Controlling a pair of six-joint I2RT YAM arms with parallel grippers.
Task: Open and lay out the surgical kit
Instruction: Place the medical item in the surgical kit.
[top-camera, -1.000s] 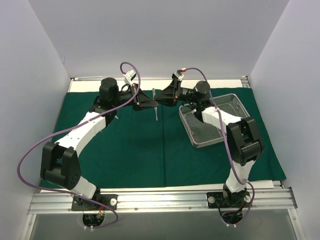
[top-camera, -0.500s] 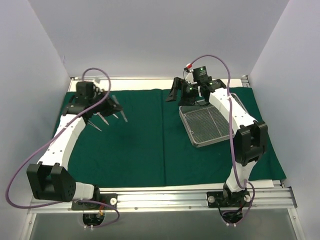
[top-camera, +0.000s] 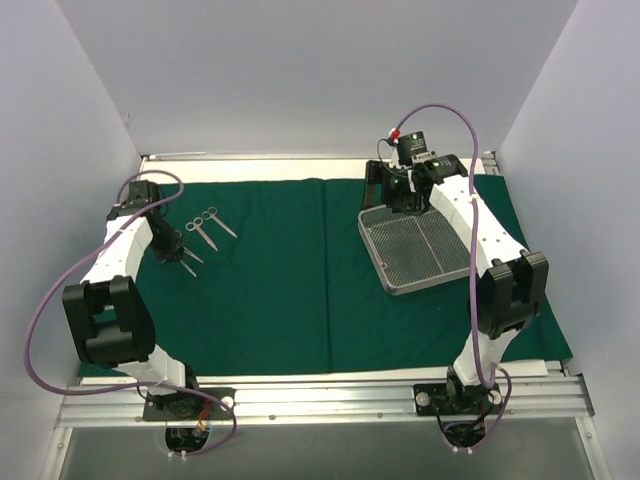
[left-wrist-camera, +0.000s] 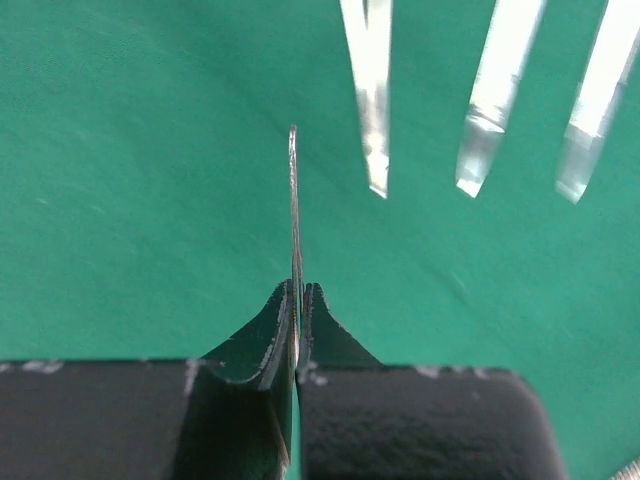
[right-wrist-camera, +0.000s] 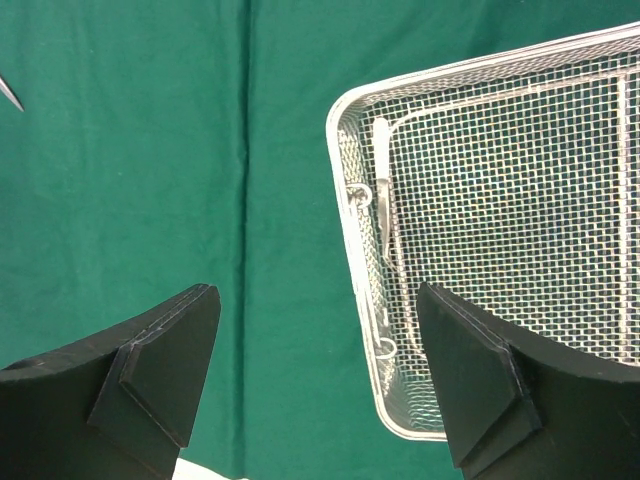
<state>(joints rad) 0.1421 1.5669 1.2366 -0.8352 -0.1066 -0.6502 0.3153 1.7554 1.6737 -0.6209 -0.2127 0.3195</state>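
The dark green drape (top-camera: 280, 290) lies spread flat over the table. The silver wire-mesh tray (top-camera: 372, 246) stands on its right half. My left gripper (top-camera: 168, 240) is low over the drape's far left and is shut on a thin steel instrument (left-wrist-camera: 295, 220), seen edge-on. Just beyond it lie three steel tips (left-wrist-camera: 372, 110). Two scissors (top-camera: 205, 224) and tweezers (top-camera: 188, 257) lie on the drape beside it. My right gripper (top-camera: 395, 192) hangs open and empty over the tray's far left corner (right-wrist-camera: 345, 200). One instrument (right-wrist-camera: 384, 205) lies inside the tray along its left wall.
White walls close in the left, right and back. The metal rail (top-camera: 320, 395) with the arm bases runs along the near edge. A fold line (right-wrist-camera: 245, 180) runs down the middle of the drape, left of the tray.
The two grippers were together at the middle of the drape. My left arm has swung to the far left with the instrument. My right arm has pulled back over the tray.
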